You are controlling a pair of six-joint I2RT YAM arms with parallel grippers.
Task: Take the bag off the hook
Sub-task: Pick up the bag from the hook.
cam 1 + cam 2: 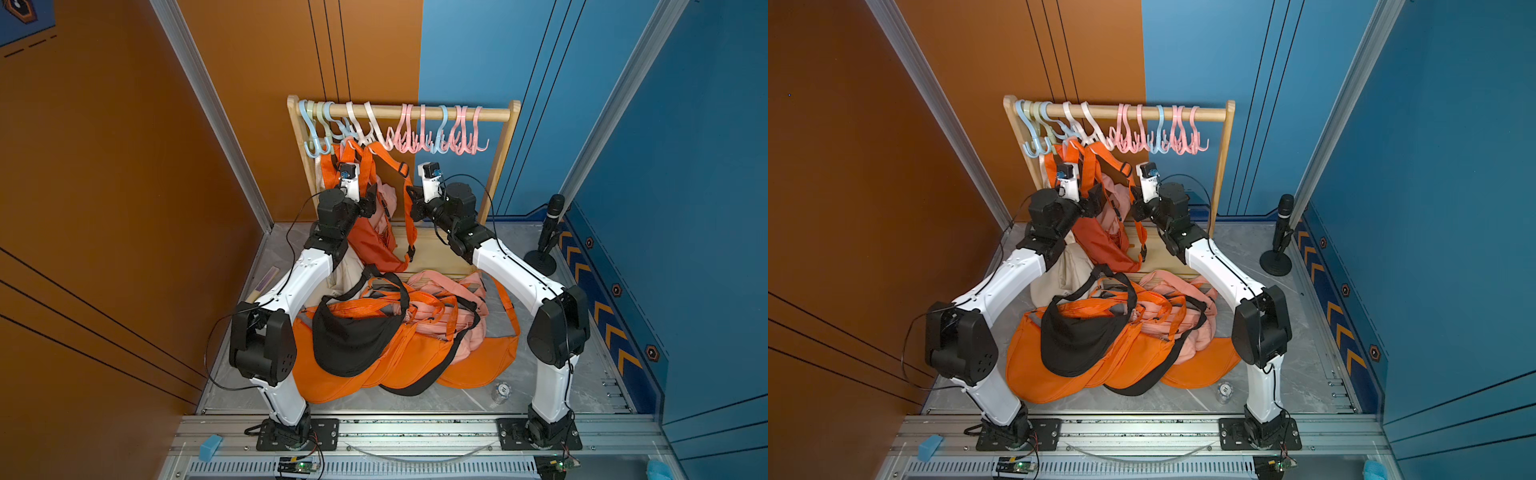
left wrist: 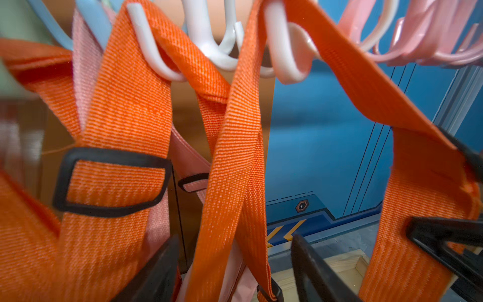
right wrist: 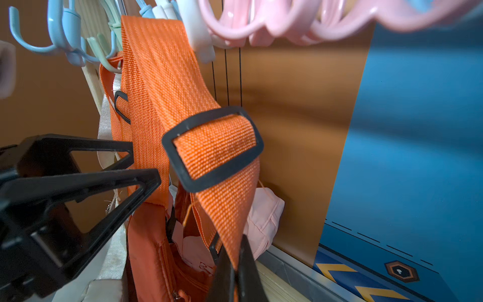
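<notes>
An orange bag hangs by its straps from white hooks on the wooden rack, with a pink bag tucked against it. My left gripper stands open, its jaws on either side of one orange strap below the hooks and not touching it. My right gripper is shut on another orange strap just below its black buckle. In both top views the two grippers sit close together at the hanging bag, left and right.
A pile of orange, black and pink bags covers the table between the arms. A cream bag lies behind my left arm. Pink and blue hooks hang bare along the rail. A microphone stand is at the right.
</notes>
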